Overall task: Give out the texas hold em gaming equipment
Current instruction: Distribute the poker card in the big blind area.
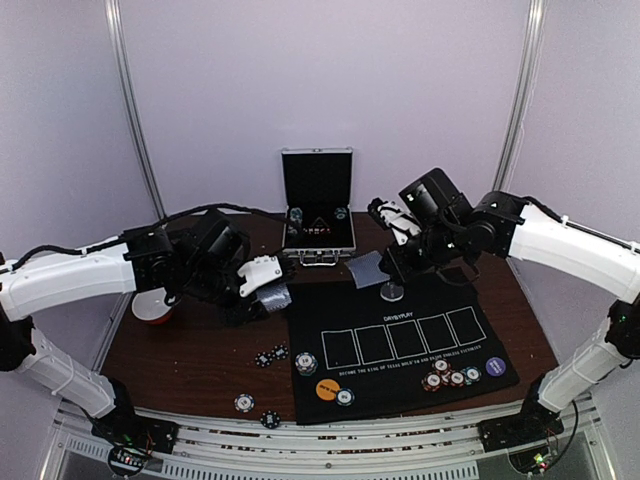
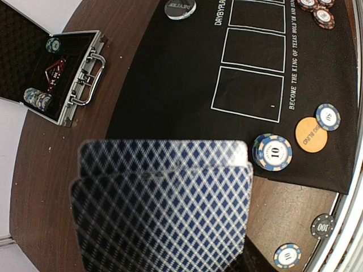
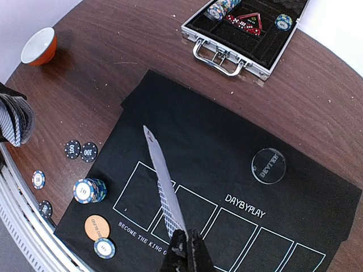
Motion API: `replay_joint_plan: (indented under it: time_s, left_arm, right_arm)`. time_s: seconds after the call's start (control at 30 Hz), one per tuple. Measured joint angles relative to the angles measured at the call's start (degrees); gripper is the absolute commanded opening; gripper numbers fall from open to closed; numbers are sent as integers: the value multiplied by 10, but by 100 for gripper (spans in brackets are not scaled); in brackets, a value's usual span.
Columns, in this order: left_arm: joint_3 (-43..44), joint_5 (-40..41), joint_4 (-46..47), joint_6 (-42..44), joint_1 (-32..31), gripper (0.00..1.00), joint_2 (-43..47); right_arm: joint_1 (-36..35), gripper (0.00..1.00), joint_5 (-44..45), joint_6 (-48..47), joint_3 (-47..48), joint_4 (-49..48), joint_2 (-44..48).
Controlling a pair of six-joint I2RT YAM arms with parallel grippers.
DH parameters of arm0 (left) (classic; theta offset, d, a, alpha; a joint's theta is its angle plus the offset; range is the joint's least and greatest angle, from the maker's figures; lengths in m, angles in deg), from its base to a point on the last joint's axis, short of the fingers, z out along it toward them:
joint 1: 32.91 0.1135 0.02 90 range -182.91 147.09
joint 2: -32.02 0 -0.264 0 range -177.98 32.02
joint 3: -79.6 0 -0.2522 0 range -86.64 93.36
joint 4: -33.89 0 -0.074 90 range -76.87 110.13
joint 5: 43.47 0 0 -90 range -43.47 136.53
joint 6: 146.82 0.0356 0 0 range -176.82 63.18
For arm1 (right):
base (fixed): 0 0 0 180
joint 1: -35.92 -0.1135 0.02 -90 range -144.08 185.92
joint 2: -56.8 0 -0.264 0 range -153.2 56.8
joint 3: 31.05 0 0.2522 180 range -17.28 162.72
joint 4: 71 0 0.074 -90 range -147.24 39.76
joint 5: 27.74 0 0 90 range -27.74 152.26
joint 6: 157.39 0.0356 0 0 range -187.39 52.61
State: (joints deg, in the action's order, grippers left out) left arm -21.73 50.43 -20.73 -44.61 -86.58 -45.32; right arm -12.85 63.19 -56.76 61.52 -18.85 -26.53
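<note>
A deck of cards [image 2: 161,204] with blue-diamond backs, slightly fanned, is clamped in the left tool [image 1: 262,282]. A single card [image 3: 163,181] stands edge-on in the right tool [image 3: 184,245]. Left of that tool a stack of blue-white 10 chips [image 3: 89,190] and an orange button disc [image 3: 97,226] lie flat, with a clear dealer disc [image 3: 268,165] off to its right.
</note>
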Motion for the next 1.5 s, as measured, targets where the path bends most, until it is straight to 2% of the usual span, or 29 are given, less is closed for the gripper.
replay_joint_plan:
  time_s: [0.37,0.6,0.8,0.97,1.23,1.37,1.5]
  left_arm:
    - [-16,2,-1,-10,0,47,3]
    - [-16,2,-1,-13,1,47,7]
    - [-17,2,-1,-14,1,47,9]
    - [-17,2,-1,-15,1,47,9]
    - [-23,2,-1,-17,1,47,11]
    - [-26,2,-1,-17,1,47,12]
    - [-28,2,-1,-17,1,47,19]
  right_arm:
    - [-1,0,-51,11,-40,7,4]
    - [-9,0,-181,70,-105,-13,24]
    - [-85,0,-316,191,-252,-171,25]
    - [-123,0,-369,311,-325,-324,-10]
    - [-174,0,-372,501,-375,-599,-116]
    - [-192,0,-363,562,-382,-666,-163]
    - [-197,0,-350,594,-382,-684,-171]
